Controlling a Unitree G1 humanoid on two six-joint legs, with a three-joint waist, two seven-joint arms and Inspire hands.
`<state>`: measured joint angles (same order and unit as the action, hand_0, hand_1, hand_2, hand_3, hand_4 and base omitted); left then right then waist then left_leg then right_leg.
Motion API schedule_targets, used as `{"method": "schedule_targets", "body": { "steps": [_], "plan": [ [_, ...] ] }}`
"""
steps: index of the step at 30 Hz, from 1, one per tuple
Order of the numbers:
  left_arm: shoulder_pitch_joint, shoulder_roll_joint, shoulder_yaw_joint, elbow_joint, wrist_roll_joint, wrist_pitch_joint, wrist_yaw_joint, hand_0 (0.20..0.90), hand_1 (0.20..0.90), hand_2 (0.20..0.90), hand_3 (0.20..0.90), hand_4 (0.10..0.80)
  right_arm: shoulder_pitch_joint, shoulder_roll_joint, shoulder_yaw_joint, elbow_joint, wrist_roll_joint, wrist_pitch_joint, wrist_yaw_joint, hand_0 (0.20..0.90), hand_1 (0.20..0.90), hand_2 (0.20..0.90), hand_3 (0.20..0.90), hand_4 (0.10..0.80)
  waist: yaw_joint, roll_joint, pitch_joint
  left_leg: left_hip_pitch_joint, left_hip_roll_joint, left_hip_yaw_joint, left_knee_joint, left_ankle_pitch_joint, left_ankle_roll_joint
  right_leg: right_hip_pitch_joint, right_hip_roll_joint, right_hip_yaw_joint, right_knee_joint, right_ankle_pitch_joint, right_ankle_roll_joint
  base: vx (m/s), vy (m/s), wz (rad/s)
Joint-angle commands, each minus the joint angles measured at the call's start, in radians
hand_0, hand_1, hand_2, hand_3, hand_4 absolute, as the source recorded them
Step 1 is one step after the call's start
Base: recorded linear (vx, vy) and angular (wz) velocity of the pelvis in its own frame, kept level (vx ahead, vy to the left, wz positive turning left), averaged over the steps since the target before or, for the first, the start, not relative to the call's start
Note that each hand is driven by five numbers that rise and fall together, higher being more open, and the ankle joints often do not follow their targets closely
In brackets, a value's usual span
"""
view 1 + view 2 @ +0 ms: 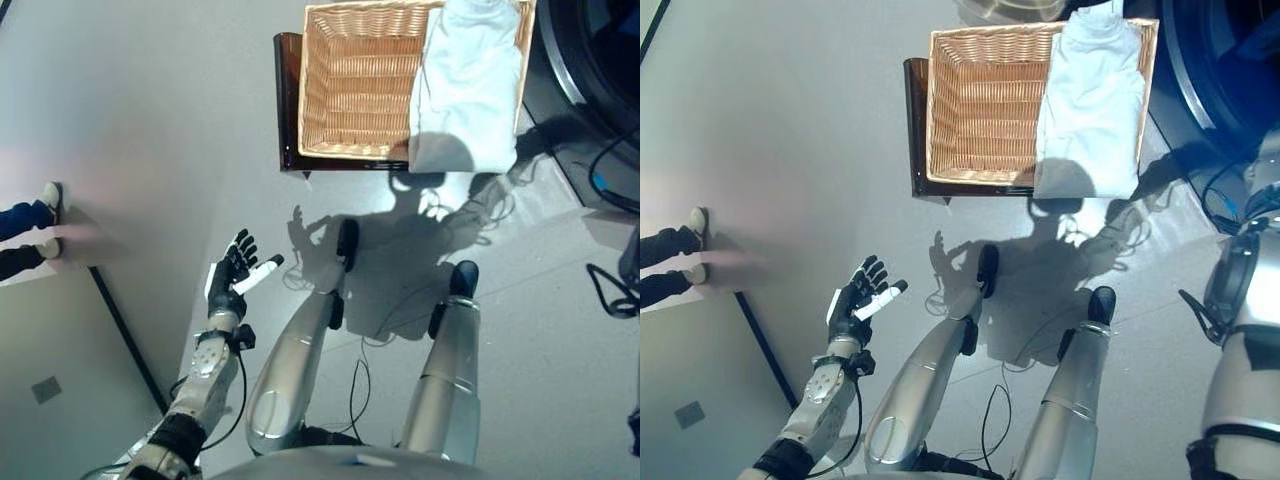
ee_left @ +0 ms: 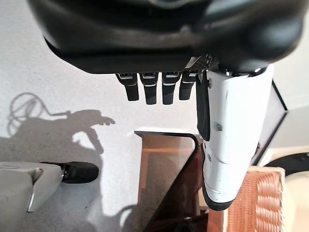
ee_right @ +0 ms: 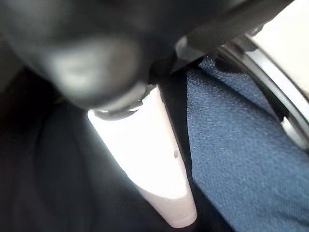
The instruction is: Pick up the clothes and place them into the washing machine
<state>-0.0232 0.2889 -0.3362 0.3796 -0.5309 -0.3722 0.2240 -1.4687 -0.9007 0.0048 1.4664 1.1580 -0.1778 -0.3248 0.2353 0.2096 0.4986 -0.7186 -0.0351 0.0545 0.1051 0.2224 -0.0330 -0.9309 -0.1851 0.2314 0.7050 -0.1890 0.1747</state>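
Note:
A white garment [image 1: 465, 80] hangs over the right side of a wicker basket [image 1: 355, 80] ahead of me. The washing machine [image 1: 600, 50] stands dark at the far right. My left hand [image 1: 228, 280] hovers low on the left, open, angled down and holding nothing; its wrist view shows straight fingers [image 2: 154, 89] and the white thumb [image 2: 236, 135]. My right hand [image 3: 145, 159] shows only in its wrist view, in a dark space beside a blue cloth [image 3: 241, 159] and a curved rim. Whether it holds the cloth is hidden. The right arm [image 1: 1240, 300] rises along the right edge.
The basket rests on a dark brown stool [image 1: 288, 100]. A person's feet [image 1: 45, 220] show at the left edge. A dark line [image 1: 125, 335] runs across the grey floor at the lower left.

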Motion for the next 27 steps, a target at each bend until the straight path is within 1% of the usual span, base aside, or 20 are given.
{"method": "schedule_targets", "body": {
  "steps": [1,5,8,9,15,16,17,18,19,20,27],
  "plan": [
    [0.022,0.015,0.009,-0.071,-0.028,-0.082,0.037,0.9,0.9,0.9,0.9,0.8,-0.111,-0.199,0.166,-0.126,-0.002,-0.103,0.01,0.2,0.2,0.2,0.2,0.3,-0.011,0.212,0.021,-0.115,0.013,0.019,0.048,-0.009,-0.083,0.024,0.048,-0.032,-0.027,-0.019,-0.107,-0.024,-0.045,0.09],
    [0.029,0.018,0.006,-0.098,-0.037,-0.084,0.034,0.9,0.9,0.9,0.9,0.8,-0.149,-0.216,0.189,-0.13,0.002,-0.12,-0.001,0.2,0.2,0.2,0.2,0.3,-0.011,0.212,0.021,-0.143,0.016,0.027,0.058,-0.01,-0.084,-0.014,0.056,-0.018,-0.001,-0.025,-0.108,-0.018,-0.038,0.06],
    [0.031,0.02,0.004,-0.113,-0.036,-0.086,0.036,0.9,0.9,0.9,0.9,0.8,-0.167,-0.224,0.191,-0.148,0.016,-0.144,-0.013,0.2,0.2,0.2,0.2,0.3,-0.013,0.214,0.021,-0.152,0.018,0.029,0.06,-0.01,-0.084,-0.027,0.058,-0.016,0.012,-0.029,-0.11,0.0,-0.001,-0.01],
    [0.035,0.021,0.008,-0.12,-0.038,-0.088,0.04,0.9,0.9,0.9,0.9,0.8,-0.178,-0.229,0.19,-0.166,0.024,-0.165,-0.021,0.2,0.2,0.2,0.2,0.3,-0.015,0.214,0.021,-0.154,0.018,0.03,0.062,-0.011,-0.084,-0.031,0.059,-0.013,0.017,-0.031,-0.111,0.0,0.0,0.0],
    [0.037,0.027,0.016,-0.117,-0.038,-0.09,0.061,0.9,0.9,0.9,0.9,0.8,-0.21,-0.222,0.202,-0.193,0.008,-0.203,-0.067,0.2,0.2,0.2,0.2,0.3,-0.02,0.208,0.021,-0.16,0.016,0.034,0.065,-0.012,-0.085,-0.037,0.061,-0.01,0.025,-0.034,-0.111,0.0,-0.002,0.01],
    [0.036,0.029,0.017,-0.117,-0.038,-0.09,0.064,0.9,0.9,0.9,0.9,0.8,-0.214,-0.223,0.204,-0.192,0.002,-0.207,-0.077,0.208,0.208,0.208,0.208,0.306,-0.021,0.207,0.021,-0.159,0.016,0.034,0.065,-0.012,-0.084,-0.037,0.062,-0.011,0.027,-0.035,-0.111,0.0,0.0,0.0],
    [0.036,0.029,0.017,-0.117,-0.038,-0.09,0.065,0.9,0.9,0.9,0.9,0.8,-0.216,-0.223,0.205,-0.192,0.0,-0.207,-0.079,0.233,0.233,0.233,0.233,0.324,-0.021,0.207,0.021,-0.159,0.016,0.033,0.065,-0.013,-0.084,-0.037,0.062,-0.011,0.028,-0.035,-0.111,0.0,0.0,0.0],
    [0.035,0.03,0.018,-0.12,-0.037,-0.091,0.066,0.9,0.9,0.9,0.9,0.8,-0.219,-0.222,0.204,-0.192,0.002,-0.208,-0.082,0.332,0.332,0.332,0.332,0.394,-0.022,0.208,0.021,-0.159,0.015,0.034,0.065,-0.013,-0.084,-0.037,0.063,-0.012,0.03,-0.036,-0.111,0.0,0.0,0.0],
    [0.033,0.033,0.021,-0.12,-0.037,-0.092,0.069,0.9,0.9,0.9,0.9,0.8,-0.223,-0.22,0.207,-0.192,-0.001,-0.21,-0.086,0.502,0.502,0.502,0.502,0.516,-0.023,0.207,0.021,-0.158,0.015,0.033,0.066,-0.013,-0.084,-0.036,0.064,-0.012,0.032,-0.036,-0.111,0.0,0.0,0.0],
    [0.032,0.035,0.026,-0.122,-0.034,-0.094,0.073,0.9,0.9,0.9,0.9,0.8,-0.232,-0.218,0.209,-0.2,-0.003,-0.218,-0.098,0.9,0.9,0.9,0.9,0.8,-0.024,0.206,0.021,-0.155,0.014,0.035,0.065,-0.014,-0.084,-0.033,0.064,-0.012,0.031,-0.036,-0.111,0.0,0.0,0.0],
    [0.03,0.039,0.033,-0.121,-0.028,-0.095,0.09,0.9,0.9,0.9,0.9,0.8,-0.24,-0.192,0.216,-0.208,-0.026,-0.213,-0.121,0.9,0.9,0.9,0.9,0.8,-0.03,0.199,0.021,-0.15,0.013,0.039,0.06,-0.014,-0.082,-0.034,0.068,-0.014,0.031,-0.033,-0.113,0.0,0.0,0.0]
  ]
}}
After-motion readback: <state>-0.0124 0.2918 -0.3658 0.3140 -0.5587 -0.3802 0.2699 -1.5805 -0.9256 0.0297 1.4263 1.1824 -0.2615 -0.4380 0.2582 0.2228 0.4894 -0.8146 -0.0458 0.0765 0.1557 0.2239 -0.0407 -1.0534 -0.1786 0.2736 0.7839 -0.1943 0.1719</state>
